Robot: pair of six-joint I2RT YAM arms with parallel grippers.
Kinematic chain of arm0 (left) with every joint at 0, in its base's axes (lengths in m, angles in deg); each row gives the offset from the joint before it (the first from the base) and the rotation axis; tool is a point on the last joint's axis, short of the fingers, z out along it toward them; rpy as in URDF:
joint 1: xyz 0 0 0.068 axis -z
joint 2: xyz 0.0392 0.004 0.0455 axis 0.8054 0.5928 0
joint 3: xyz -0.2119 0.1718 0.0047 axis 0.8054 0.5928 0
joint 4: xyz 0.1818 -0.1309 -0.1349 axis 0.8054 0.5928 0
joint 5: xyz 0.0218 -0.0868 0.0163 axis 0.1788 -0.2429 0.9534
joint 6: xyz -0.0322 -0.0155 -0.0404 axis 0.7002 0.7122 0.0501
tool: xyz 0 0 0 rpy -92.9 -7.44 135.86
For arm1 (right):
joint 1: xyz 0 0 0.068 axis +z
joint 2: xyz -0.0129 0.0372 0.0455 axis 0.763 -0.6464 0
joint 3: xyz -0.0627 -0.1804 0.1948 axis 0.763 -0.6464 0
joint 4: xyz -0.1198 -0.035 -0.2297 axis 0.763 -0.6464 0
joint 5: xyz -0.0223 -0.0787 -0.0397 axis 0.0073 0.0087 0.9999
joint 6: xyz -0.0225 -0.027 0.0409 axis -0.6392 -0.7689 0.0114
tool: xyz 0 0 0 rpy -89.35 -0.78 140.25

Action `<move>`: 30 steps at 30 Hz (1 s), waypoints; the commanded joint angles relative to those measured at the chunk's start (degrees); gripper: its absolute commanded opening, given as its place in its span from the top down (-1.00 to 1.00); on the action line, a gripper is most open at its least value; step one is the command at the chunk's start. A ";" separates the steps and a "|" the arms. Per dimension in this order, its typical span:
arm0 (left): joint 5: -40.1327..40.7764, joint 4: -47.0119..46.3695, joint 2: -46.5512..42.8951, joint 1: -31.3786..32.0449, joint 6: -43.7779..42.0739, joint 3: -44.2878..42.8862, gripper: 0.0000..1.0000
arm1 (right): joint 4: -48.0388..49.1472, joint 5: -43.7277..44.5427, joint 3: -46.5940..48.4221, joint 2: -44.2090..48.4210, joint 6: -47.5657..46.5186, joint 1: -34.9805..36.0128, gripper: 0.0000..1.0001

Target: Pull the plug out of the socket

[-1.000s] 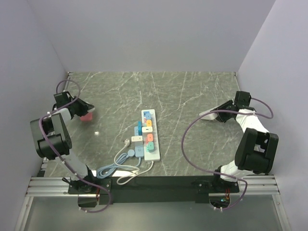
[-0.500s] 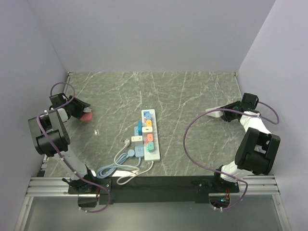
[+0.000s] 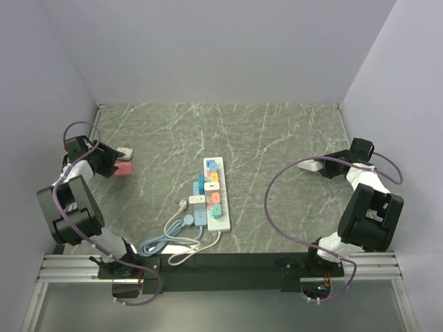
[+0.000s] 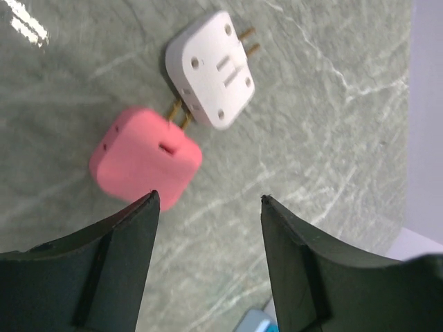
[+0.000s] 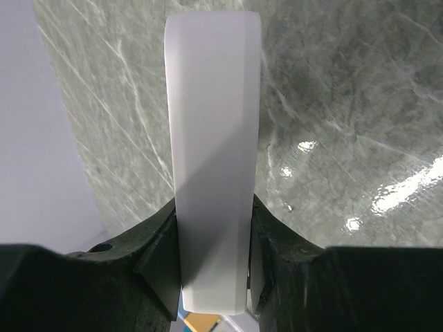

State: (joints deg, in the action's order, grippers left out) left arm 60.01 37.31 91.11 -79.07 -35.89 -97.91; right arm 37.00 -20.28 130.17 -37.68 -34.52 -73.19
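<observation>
The socket (image 3: 216, 194) is a long white strip lying mid-table, with several coloured plugs (image 3: 215, 198) still in its outlets. At the far left a pink plug (image 3: 122, 169) (image 4: 142, 162) and a white plug (image 3: 125, 151) (image 4: 211, 67) lie loose on the table, prongs showing. My left gripper (image 3: 109, 162) (image 4: 208, 199) is open just behind the pink plug, with nothing between its fingers. At the right, my right gripper (image 3: 322, 167) (image 5: 213, 202) is shut on a white plug block (image 3: 309, 165) (image 5: 213, 138), held off the socket.
White and blue cords (image 3: 173, 238) curl from the strip's near end toward the front rail. Grey walls close in the table on the left, back and right. The marble table (image 3: 277, 138) lies bare between the strip and my right arm.
My left gripper opened, let go of the white plug onto the table and drew back to the left. My right arm shifted slightly right, still holding the other white plug.
</observation>
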 commanded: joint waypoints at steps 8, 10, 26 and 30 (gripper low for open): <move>-7.34 5.37 -14.25 -0.23 -0.55 2.12 -0.32 | 4.49 6.03 1.60 -1.52 5.77 -3.08 1.00; -10.50 3.54 -16.10 -0.23 0.76 3.52 -0.32 | 7.83 7.00 -0.24 -1.08 7.69 -3.61 1.00; -20.97 -6.84 -18.66 16.55 2.79 10.30 -0.30 | 28.14 2.26 -11.24 -8.19 19.13 -5.54 0.27; -20.71 -7.02 -19.10 17.96 2.79 10.12 -0.32 | 27.97 2.17 -11.42 -8.90 17.91 -6.15 0.03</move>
State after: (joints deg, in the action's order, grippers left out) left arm 40.57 32.81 73.02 -61.68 -33.71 -87.46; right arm 66.29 -20.63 120.36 -44.76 -15.25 -78.83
